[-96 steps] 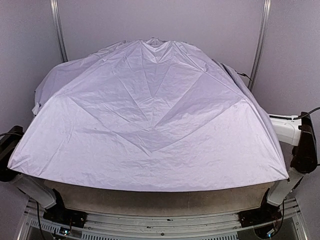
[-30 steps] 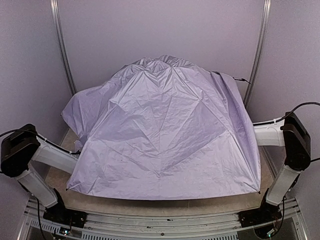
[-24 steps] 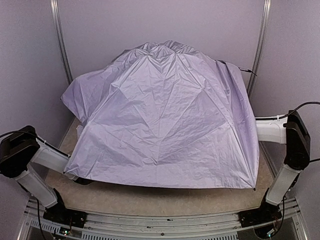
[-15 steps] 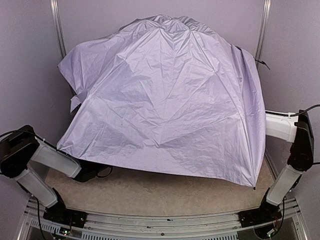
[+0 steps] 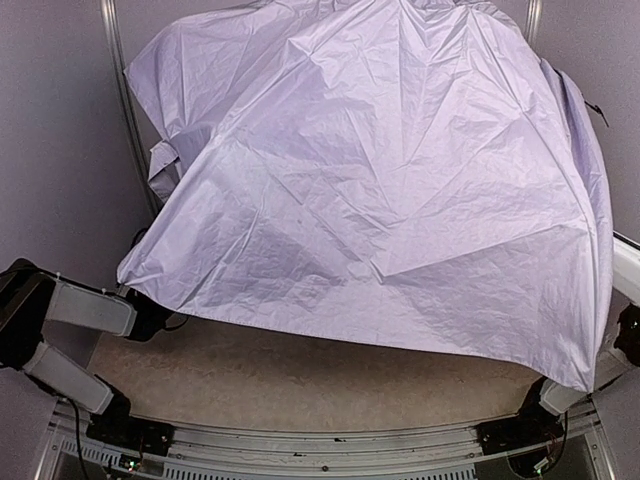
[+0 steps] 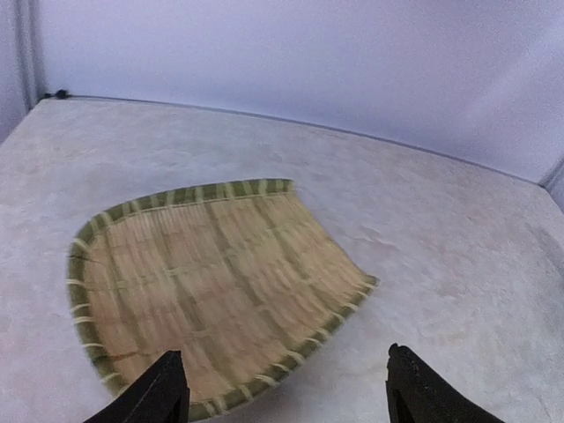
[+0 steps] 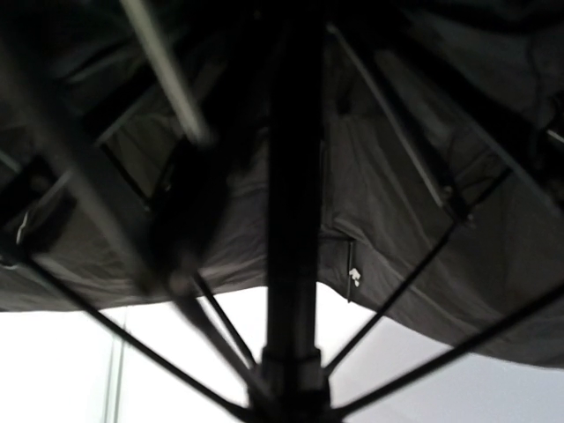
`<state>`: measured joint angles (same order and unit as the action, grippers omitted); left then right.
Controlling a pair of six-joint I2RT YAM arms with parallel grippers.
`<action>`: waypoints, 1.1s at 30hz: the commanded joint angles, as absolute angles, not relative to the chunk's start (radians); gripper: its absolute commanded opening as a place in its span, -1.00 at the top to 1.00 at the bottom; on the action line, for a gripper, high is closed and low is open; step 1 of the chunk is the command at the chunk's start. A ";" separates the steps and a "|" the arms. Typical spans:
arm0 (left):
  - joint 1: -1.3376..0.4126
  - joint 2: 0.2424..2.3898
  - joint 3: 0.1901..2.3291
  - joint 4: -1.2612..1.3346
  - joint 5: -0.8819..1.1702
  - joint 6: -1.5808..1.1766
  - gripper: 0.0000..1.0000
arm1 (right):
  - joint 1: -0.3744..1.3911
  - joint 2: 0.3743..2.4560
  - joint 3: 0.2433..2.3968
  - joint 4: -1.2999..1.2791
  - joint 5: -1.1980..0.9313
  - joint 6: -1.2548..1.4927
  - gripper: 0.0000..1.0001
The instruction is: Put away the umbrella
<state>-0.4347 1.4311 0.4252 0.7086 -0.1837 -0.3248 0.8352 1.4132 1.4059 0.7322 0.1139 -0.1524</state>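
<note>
At the bottom edge of the left wrist view, the left gripper [image 6: 286, 397] stands open, its two black fingertips [image 6: 163, 392] wide apart with nothing between them. Just beyond it, a flat woven straw tray with a green-banded rim [image 6: 211, 282] lies on the pale mottled worktop [image 6: 449, 220]. The right gripper is hidden under fabric from above, and its fingers do not show in its own wrist view. There a thin black shaft [image 7: 293, 194] rises straight from bottom centre, so it appears clamped on the lower end of the pale lavender-white fabric umbrella [image 5: 400, 180], black underneath. Thin ribs [image 7: 388, 132] spread from the shaft. The open canopy hangs tilted, well above the worktop, its lowest corner drooping at the near right edge.
</note>
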 commanded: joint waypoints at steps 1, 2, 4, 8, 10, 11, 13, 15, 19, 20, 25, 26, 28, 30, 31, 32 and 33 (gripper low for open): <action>-0.318 1.364 0.439 0.580 -0.221 -0.426 -0.46 | 0.830 1.336 1.352 0.650 0.073 -0.158 1.00; -0.295 1.339 0.446 0.551 -0.233 -0.433 -0.45 | 0.829 1.328 1.326 0.652 0.072 -0.152 1.00; -0.271 1.285 0.456 0.513 -0.256 -0.426 -0.44 | 0.830 1.320 1.280 0.660 0.072 -0.134 1.00; -0.262 1.167 0.460 0.483 -0.288 -0.392 -0.44 | 0.829 1.345 1.225 0.665 0.023 -0.102 1.00; -0.255 1.119 0.460 0.469 -0.290 -0.379 -0.45 | 0.831 1.367 1.217 0.667 0.013 -0.083 1.00; -0.250 1.098 0.464 0.455 -0.290 -0.376 -0.44 | 0.831 1.381 1.217 0.670 0.007 -0.072 1.00; -0.245 1.062 0.477 0.422 -0.288 -0.377 -0.45 | 0.831 1.411 1.222 0.677 -0.009 -0.051 1.00; -0.244 1.029 0.488 0.392 -0.280 -0.380 -0.45 | 0.834 1.443 1.236 0.683 -0.033 -0.036 1.00; -0.245 0.933 0.522 0.318 -0.268 -0.373 -0.45 | 0.838 1.511 1.298 0.681 -0.066 -0.032 1.00; -0.245 0.906 0.530 0.303 -0.266 -0.373 -0.45 | 0.839 1.526 1.323 0.678 -0.081 -0.032 1.00; -0.244 0.796 0.537 0.269 -0.257 -0.345 -0.44 | 0.856 1.597 1.458 0.650 -0.126 -0.038 1.00; -0.245 0.782 0.538 0.264 -0.261 -0.340 -0.44 | 0.862 1.608 1.477 0.650 -0.134 -0.039 1.00; -0.245 0.762 0.542 0.252 -0.264 -0.332 -0.45 | 0.881 1.627 1.491 0.656 -0.150 -0.043 1.00; -0.245 0.751 0.546 0.242 -0.256 -0.330 -0.44 | 0.887 1.638 1.451 0.694 -0.163 -0.030 1.00; -0.244 0.747 0.545 0.243 -0.247 -0.330 -0.45 | 0.888 1.644 1.411 0.733 -0.168 -0.008 1.00; -0.246 0.745 0.544 0.249 -0.233 -0.330 -0.45 | 0.888 1.655 1.341 0.810 -0.179 0.016 1.00; -0.246 0.745 0.538 0.261 -0.215 -0.330 -0.45 | 0.888 1.678 1.292 0.870 -0.199 0.043 1.00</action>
